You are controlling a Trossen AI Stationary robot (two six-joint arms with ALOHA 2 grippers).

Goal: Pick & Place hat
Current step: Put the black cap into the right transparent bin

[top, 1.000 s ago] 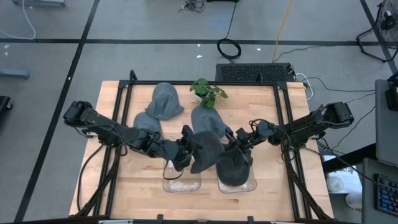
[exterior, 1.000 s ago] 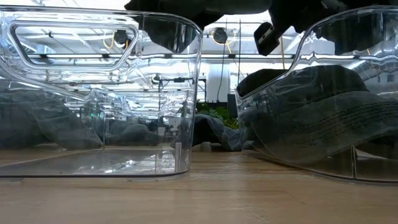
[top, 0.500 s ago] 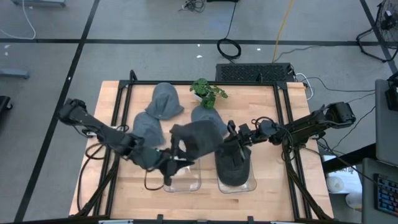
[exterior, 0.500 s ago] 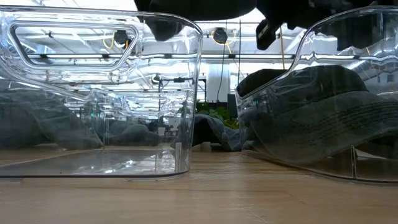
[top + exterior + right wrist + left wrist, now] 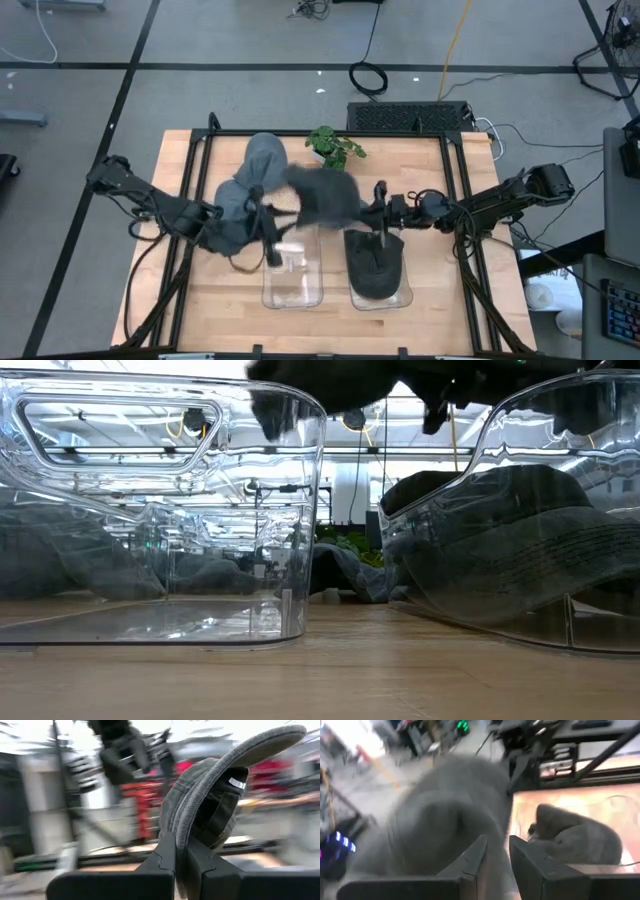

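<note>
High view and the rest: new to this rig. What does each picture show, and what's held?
Robot arms work at a wooden table. The high view looks straight down; the low view sits at table level, looking through two clear bins; each wrist view looks past its arm's claw. The right claw is shut on a grey hat, held aloft. The left claw is beside that hat; whether it grips, I cannot tell. The right bin holds a second hat; the left bin holds none. Spare hats and a plant lie behind.
</note>
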